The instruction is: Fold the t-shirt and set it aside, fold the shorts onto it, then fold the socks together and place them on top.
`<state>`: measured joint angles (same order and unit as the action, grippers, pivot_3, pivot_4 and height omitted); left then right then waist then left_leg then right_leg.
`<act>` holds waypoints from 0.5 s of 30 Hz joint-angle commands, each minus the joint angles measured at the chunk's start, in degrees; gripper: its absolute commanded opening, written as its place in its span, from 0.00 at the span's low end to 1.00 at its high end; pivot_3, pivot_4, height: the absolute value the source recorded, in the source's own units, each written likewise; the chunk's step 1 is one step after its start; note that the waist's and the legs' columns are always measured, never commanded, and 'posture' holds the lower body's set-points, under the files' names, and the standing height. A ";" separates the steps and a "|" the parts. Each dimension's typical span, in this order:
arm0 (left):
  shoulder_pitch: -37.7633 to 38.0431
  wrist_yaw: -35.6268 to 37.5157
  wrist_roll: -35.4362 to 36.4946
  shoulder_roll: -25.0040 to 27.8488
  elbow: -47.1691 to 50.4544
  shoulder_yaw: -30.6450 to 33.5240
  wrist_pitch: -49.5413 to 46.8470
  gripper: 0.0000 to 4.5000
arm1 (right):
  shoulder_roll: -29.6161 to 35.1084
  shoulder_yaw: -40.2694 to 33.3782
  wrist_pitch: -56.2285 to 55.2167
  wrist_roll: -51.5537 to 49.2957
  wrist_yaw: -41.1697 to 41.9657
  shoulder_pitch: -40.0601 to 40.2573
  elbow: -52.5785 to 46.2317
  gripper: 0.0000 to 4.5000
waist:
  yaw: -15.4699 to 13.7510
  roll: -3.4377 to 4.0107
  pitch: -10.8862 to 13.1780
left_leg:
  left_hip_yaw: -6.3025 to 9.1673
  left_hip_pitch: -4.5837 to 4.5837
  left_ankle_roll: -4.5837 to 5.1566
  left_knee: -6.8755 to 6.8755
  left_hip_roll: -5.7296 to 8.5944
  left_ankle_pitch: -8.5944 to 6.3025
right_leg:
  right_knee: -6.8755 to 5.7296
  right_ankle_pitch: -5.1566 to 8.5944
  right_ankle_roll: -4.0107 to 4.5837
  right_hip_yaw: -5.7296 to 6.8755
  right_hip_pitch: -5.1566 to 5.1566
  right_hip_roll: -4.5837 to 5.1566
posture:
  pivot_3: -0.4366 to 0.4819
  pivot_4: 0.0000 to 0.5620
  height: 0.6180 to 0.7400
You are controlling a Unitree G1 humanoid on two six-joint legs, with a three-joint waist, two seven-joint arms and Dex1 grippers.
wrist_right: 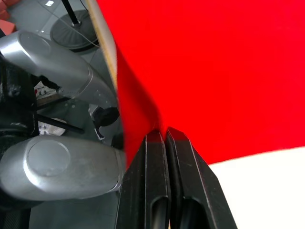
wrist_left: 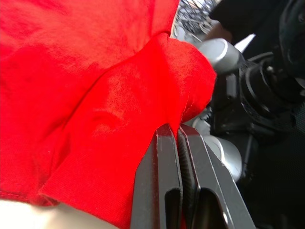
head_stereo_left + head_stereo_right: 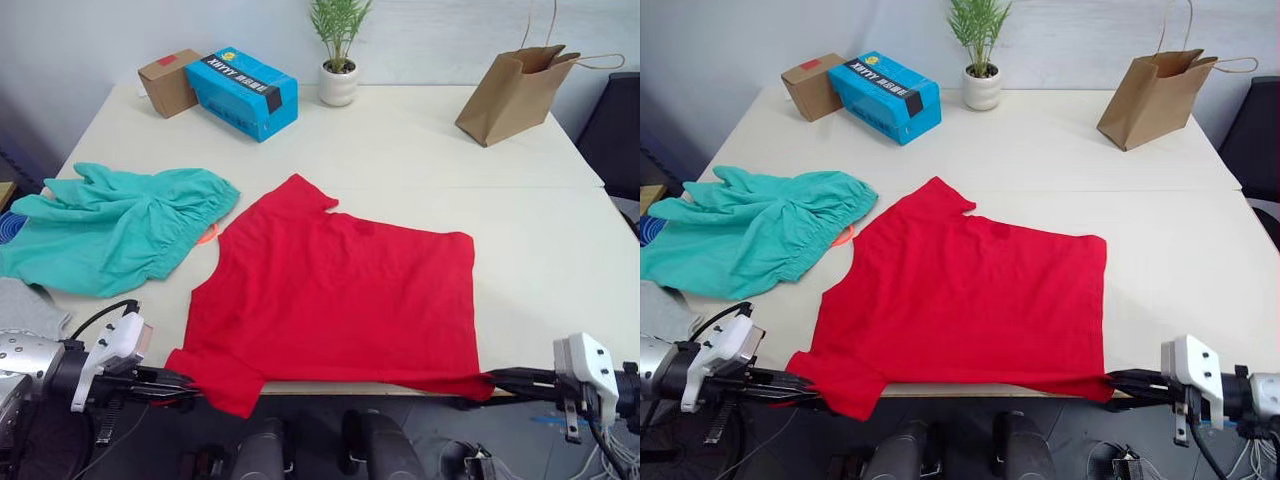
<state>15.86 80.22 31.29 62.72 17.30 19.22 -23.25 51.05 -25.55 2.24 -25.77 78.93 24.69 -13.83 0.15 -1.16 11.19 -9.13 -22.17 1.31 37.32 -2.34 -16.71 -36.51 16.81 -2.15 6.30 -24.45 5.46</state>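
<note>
T-shirt (image 3: 340,300) lies spread flat on the near half of the table (image 3: 540,230), its near edge hanging over the table's front edge. Left gripper (image 3: 180,383) has its fingers clamped on the near-left corner of the shirt; right gripper (image 3: 487,381) has its fingers pinched shut on the near-right corner at the table's edge. Shorts (image 3: 115,228) lie bunched to the shirt's left, just apart from it, with a grey sock (image 3: 28,308) at the near-left edge.

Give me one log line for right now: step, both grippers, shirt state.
step: t-shirt fold, starting | left gripper: shut on t-shirt near sleeve | right gripper: shut on near hem corner | t-shirt: spread flat on table
</note>
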 commanded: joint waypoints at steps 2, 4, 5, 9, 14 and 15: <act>-1.43 2.17 1.54 2.57 -0.47 1.23 -2.70 0.00 | -1.00 -3.35 1.93 -2.43 -2.17 2.82 -3.86 0.00 | 0.05 0.00 0.00 | 0.01 0.00 -0.02 -0.04 -0.01 0.01 | 0.00 0.03 0.05 0.01 -0.01 -0.01 | 0.48 0.27 1.00; -3.66 2.10 1.74 2.99 -1.37 0.67 -3.54 0.00 | -0.82 -3.86 4.85 -4.12 -3.57 2.49 -4.67 0.00 | 0.00 0.00 0.00 | 0.01 0.01 -0.02 -0.04 -0.01 0.01 | -0.01 0.03 0.06 0.01 -0.01 -0.01 | 0.48 0.27 1.00; -5.93 2.07 2.05 3.24 -2.22 0.05 -4.32 0.00 | -0.67 -3.96 5.83 -4.62 -4.10 2.08 -4.81 0.00 | -0.01 -0.01 0.00 | 0.01 0.00 -0.02 -0.02 -0.01 0.01 | -0.01 0.03 0.06 0.01 -0.01 -0.01 | 0.48 0.27 1.00; -15.86 3.80 1.98 4.85 -6.42 -4.43 -6.74 0.00 | 0.72 -3.72 9.51 -4.99 -5.04 0.71 -3.58 0.00 | -0.11 -0.02 -0.01 | 0.04 0.00 -0.02 -0.01 -0.01 0.03 | -0.02 0.03 0.07 0.02 0.00 -0.01 | 0.48 0.27 1.00; -31.67 5.64 -4.04 1.54 -15.56 -16.04 -4.20 0.00 | 0.33 -1.15 14.24 -5.32 -8.30 -3.33 -2.44 0.00 | -0.26 0.01 -0.02 | 0.01 -0.01 0.07 -0.03 0.02 0.13 | -0.02 0.02 0.05 0.02 0.00 -0.01 | 0.48 0.27 1.00; -35.22 6.12 -5.43 0.14 -17.67 -18.57 -3.85 0.00 | 0.37 -0.34 15.26 -5.29 -8.80 -4.02 -2.58 0.00 | -0.28 0.00 -0.03 | 0.01 -0.01 -0.06 0.00 0.03 0.23 | -0.05 0.02 0.05 0.03 -0.01 -0.04 | 0.48 0.27 1.00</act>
<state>-16.72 85.29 27.82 63.55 2.04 3.36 -28.04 51.20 -26.48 16.06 -30.39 70.98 20.96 -15.80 -0.13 -1.16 11.17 -9.13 -22.21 1.34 37.34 -2.31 -16.41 -36.58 16.82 -2.11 6.34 -24.46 5.40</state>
